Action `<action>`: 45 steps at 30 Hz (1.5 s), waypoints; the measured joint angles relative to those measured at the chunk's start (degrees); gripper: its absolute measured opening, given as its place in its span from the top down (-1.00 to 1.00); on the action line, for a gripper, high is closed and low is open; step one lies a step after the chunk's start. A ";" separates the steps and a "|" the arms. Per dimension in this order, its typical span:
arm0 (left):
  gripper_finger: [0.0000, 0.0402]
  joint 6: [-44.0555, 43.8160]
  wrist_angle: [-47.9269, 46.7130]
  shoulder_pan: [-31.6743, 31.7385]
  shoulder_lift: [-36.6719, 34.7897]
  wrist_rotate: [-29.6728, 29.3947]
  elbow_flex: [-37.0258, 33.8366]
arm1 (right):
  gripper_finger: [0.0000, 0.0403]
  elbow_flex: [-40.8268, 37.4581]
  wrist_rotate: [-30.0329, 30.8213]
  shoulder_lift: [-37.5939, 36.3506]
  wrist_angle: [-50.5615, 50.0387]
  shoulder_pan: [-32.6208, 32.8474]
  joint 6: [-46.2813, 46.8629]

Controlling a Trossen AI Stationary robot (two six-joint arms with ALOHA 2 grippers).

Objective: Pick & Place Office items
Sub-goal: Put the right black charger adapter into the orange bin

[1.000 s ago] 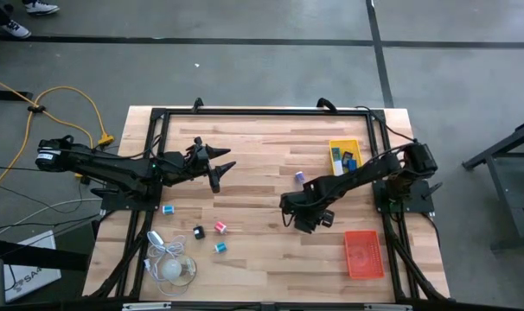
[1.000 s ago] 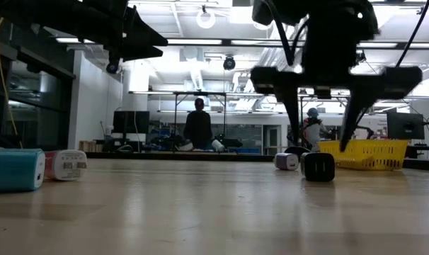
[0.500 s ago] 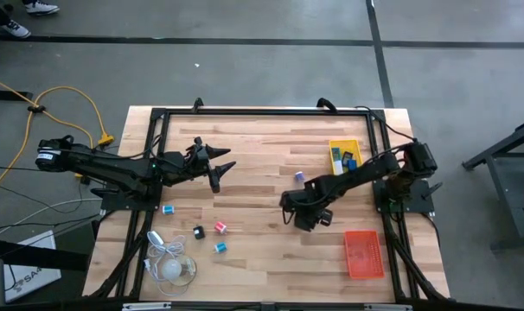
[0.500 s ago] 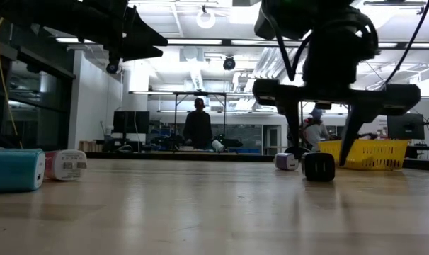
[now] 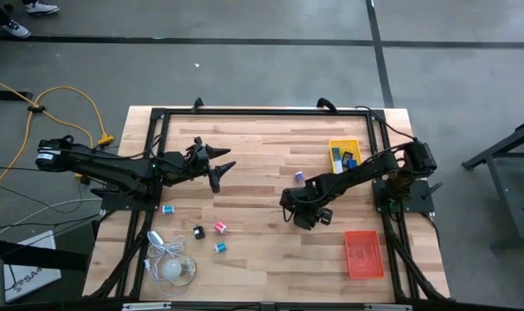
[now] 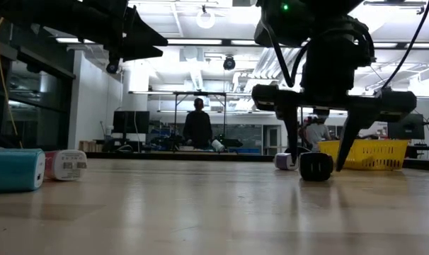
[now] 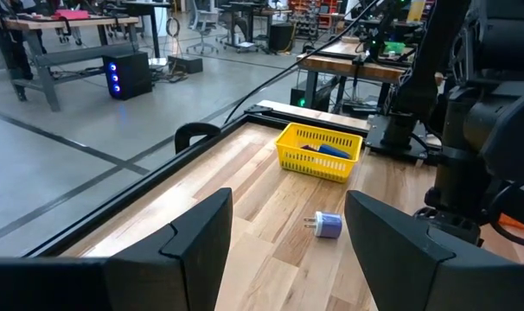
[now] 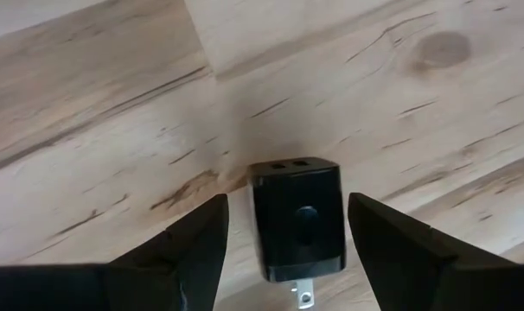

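A small black plug block [image 8: 297, 226] lies flat on the wooden table right of its middle, its prongs toward the bottom edge of the right wrist view. My right gripper [image 8: 285, 207] points steeply down over it, open, one finger on either side with a gap to each. From table height, the block [image 6: 316, 166] sits between the lowered fingers of that gripper [image 6: 316, 157]. From above, that gripper [image 5: 298, 218] covers the block. My left gripper [image 5: 225, 175] waits open and level above the table's left middle, holding nothing.
A purple plug [image 5: 299, 176] lies just beyond my right gripper. The yellow tray [image 5: 344, 143] with blue pieces stands at the far right, the orange tray [image 5: 363, 253] at the near right. Blue [image 5: 168, 209], black [image 5: 198, 231], pink [image 5: 220, 227] and teal [image 5: 220, 248] pieces and a white bulb with cord [image 5: 171, 268] lie near left.
My right gripper has sunk a little toward the table, so its open fingers now stand lower around the black block. The block has stayed where it was.
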 joint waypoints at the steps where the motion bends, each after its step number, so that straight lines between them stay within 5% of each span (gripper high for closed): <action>1: -0.09 0.00 0.00 0.00 0.00 0.00 0.00 | -0.12 -0.06 -0.04 0.00 0.32 0.00 0.04; 12: -0.09 0.00 0.00 0.00 0.00 0.00 0.00 | -0.10 -0.12 -0.18 0.00 1.13 -0.33 -0.02; 23: -0.09 -0.01 0.00 0.00 0.00 0.00 0.00 | 0.35 -0.12 -2.33 -0.02 1.47 -0.72 0.00; 45: -0.09 0.01 0.00 0.00 0.00 0.00 0.00 | 0.35 -0.12 -2.73 -0.02 1.43 -0.70 0.18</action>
